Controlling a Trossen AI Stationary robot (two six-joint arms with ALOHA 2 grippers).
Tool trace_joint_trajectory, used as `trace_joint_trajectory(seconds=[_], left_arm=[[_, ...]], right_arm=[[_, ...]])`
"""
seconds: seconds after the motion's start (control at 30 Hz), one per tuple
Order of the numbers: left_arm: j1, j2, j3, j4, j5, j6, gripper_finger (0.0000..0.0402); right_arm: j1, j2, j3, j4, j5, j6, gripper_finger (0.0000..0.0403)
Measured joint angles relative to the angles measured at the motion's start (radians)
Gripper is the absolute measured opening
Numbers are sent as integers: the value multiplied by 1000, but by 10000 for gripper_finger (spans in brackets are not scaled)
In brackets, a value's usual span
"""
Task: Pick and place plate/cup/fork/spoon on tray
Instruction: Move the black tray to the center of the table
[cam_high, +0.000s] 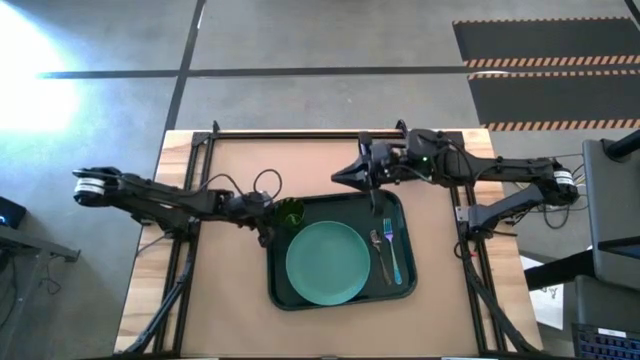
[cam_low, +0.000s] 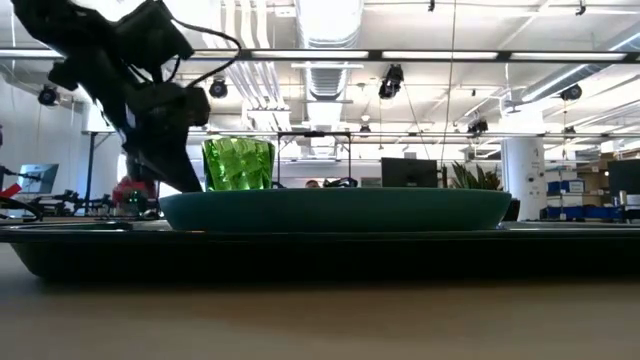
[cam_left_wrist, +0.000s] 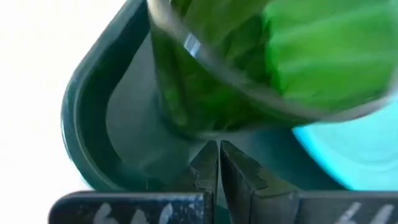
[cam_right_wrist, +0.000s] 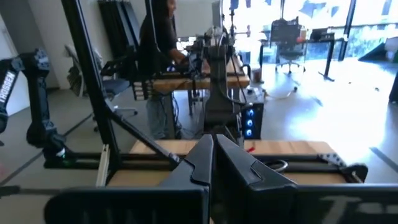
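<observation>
The dark green tray (cam_high: 405, 290) lies mid-table. On it are the teal plate (cam_high: 327, 262), the bluish fork (cam_high: 391, 250) and, beside it, the dark spoon (cam_high: 378, 244). The green cup (cam_high: 291, 213) is over the tray's far left corner and stands upright in the low view (cam_low: 238, 163). The plate (cam_low: 335, 208) hides its base. My left gripper (cam_high: 270, 211) reaches it from the table's left, its fingers almost together. My right gripper (cam_high: 342, 178) is shut and empty, in the air near the tray's far edge. My left gripper meets the cup's side wall (cam_left_wrist: 205, 127) on the side toward the table's left. Its fingertips (cam_left_wrist: 205, 158) are closed to a thin gap right at that wall. The fingers come slanting down from the left. Whether the cup stands on the tray or hangs just above it, I cannot tell.
The brown table top (cam_high: 220, 310) is bare to the left, right and near side of the tray. Black frame rails (cam_high: 300, 135) run along the table's far edge and down both sides. The room behind holds desks and a person (cam_right_wrist: 163, 43).
</observation>
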Motion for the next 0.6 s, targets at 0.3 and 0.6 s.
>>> trace_joint_trajectory(seconds=[0.3, 0.6], left_arm=[[0, 157, 0, 15, -1, -4, 0], [30, 213, 0, 6, -44, -3, 0]], right_arm=[[0, 0, -5, -5, 0, 21, 9], [0, 0, -5, -5, 0, 22, 9]])
